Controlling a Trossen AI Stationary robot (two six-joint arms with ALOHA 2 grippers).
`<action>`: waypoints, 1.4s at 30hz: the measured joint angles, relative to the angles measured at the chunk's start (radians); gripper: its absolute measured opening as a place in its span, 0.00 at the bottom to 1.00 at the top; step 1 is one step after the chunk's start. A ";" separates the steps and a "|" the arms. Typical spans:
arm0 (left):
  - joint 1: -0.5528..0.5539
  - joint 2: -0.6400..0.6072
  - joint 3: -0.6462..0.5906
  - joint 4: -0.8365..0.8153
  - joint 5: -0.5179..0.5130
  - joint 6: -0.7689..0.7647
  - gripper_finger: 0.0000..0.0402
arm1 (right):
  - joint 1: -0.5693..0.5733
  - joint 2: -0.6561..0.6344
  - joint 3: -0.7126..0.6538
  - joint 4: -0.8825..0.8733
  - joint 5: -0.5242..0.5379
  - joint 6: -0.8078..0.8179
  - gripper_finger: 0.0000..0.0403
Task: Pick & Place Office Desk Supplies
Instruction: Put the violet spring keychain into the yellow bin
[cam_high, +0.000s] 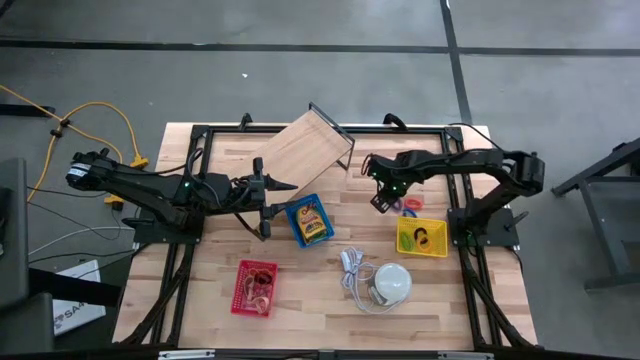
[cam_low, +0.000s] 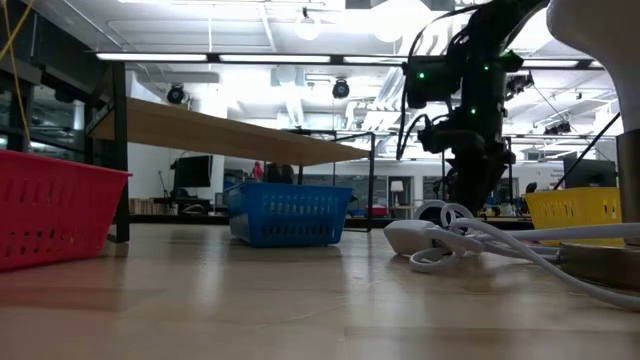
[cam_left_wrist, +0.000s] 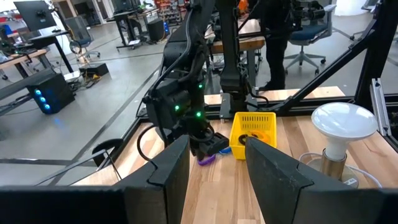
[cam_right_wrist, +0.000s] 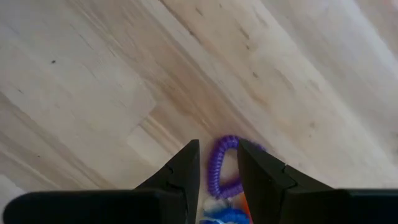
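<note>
Right gripper (cam_right_wrist: 217, 167) low over bare table (cam_right_wrist: 93, 81), fingers narrowly parted astride purple coiled band (cam_right_wrist: 219, 163), just beside yellow basket (cam_high: 421, 238). Probably light, springy, slippery; best pinched across one coil strand. Left gripper (cam_left_wrist: 214, 168) waiting near blue basket (cam_high: 310, 220), parted.

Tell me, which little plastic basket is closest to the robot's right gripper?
The yellow plastic basket, just beside the right gripper; the blue plastic basket and red plastic basket sit farther away.
</note>
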 joint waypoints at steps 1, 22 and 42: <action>0.000 0.000 0.000 0.000 0.000 0.000 0.37 | 0.000 0.000 0.000 -0.005 -0.007 0.012 0.24; 0.000 0.000 0.000 0.000 0.000 0.000 0.37 | 0.058 0.058 0.000 -0.031 0.050 0.068 0.24; 0.000 0.000 0.000 0.000 0.000 0.000 0.37 | 0.061 0.101 0.000 -0.049 0.048 0.117 0.24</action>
